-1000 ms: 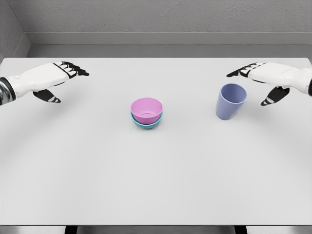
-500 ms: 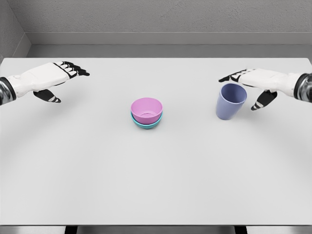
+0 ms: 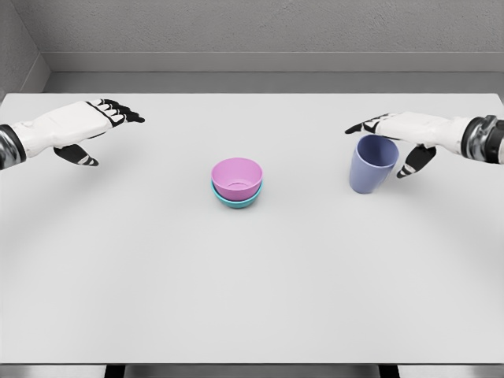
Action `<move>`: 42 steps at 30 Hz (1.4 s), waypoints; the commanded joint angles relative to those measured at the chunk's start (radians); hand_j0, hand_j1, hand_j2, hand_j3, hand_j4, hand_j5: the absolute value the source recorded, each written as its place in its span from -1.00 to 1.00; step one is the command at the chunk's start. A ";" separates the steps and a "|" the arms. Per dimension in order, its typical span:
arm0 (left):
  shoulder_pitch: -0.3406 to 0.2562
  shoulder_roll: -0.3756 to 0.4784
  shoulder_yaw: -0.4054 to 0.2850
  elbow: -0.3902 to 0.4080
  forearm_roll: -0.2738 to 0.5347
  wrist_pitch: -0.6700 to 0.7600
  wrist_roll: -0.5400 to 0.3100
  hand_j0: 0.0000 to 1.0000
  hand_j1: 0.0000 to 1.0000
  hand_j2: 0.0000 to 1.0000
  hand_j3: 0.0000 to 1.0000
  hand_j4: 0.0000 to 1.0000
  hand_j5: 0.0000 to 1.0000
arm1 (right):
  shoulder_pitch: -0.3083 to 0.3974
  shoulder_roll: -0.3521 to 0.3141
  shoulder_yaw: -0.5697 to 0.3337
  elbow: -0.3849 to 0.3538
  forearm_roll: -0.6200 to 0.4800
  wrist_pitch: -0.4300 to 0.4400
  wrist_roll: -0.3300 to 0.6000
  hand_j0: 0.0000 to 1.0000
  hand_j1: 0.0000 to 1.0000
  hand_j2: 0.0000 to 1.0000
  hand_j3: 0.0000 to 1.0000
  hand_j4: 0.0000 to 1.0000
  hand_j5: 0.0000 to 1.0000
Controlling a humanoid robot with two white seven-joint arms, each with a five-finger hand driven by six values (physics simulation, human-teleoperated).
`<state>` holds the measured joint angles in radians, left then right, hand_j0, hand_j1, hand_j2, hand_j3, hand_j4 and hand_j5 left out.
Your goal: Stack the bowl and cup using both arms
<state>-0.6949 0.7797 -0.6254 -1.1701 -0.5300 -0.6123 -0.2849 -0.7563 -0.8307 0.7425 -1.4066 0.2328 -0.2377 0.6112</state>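
The right hand (image 3: 398, 135), fingers spread, is reaching around the cup (image 3: 372, 164) right of the stacked bowls (image 3: 236, 182), needing to close next.

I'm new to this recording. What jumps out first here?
A pink bowl nested in a teal bowl sits mid-table. To the right, the open right hand flanks a lavender cup, fingers behind, thumb beside it. The left hand hovers open at far left.

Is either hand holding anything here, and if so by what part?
Nothing is held. The right hand is open around the purple cup; the left hand is open at far left.
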 commanded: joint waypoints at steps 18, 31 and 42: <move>-0.002 0.003 0.000 0.001 0.002 0.001 -0.002 1.00 1.00 1.00 1.00 1.00 1.00 | -0.008 0.015 0.020 0.008 -0.001 -0.009 0.000 0.39 0.39 0.39 0.39 0.39 0.39; 0.000 0.001 -0.002 -0.005 0.001 0.001 -0.002 1.00 1.00 1.00 1.00 1.00 1.00 | -0.020 0.012 0.021 0.000 -0.001 -0.012 0.000 0.36 0.36 0.36 0.36 0.36 0.36; 0.000 0.004 -0.002 -0.010 -0.001 0.001 -0.004 1.00 1.00 1.00 1.00 1.00 1.00 | -0.031 0.001 0.011 -0.037 0.000 -0.011 0.000 0.27 0.27 0.27 0.27 0.27 0.27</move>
<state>-0.6949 0.7819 -0.6284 -1.1784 -0.5368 -0.6123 -0.2889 -0.7869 -0.8275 0.7552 -1.4361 0.2359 -0.2504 0.6110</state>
